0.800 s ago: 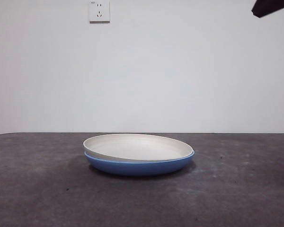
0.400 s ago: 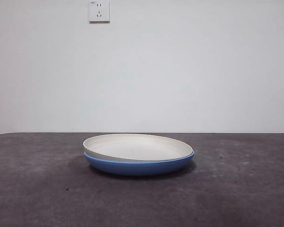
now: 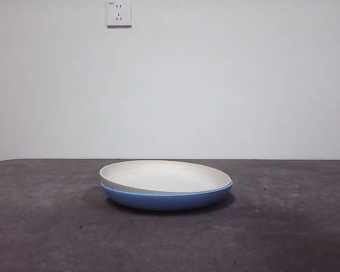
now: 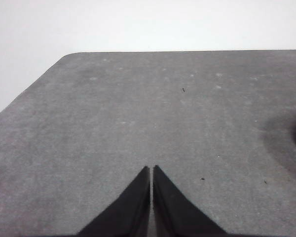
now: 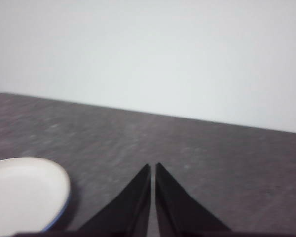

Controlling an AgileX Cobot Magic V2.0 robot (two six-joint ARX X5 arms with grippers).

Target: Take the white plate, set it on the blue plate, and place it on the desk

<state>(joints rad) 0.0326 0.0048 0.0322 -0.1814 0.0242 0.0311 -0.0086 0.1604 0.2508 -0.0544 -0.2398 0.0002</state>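
Observation:
The white plate rests inside the blue plate at the middle of the desk in the front view. In the right wrist view the white plate shows with a thin blue rim under it. My right gripper is shut and empty, held above the desk well apart from the plates. My left gripper is shut and empty over bare desk. Neither gripper shows in the front view.
A white wall socket sits high on the back wall. The desk's far edge and rounded corner show in the left wrist view. A dark shadow lies at that view's side edge.
The black tip of an arm at the top right corner of the front view has gone out of view. The plates have not moved.

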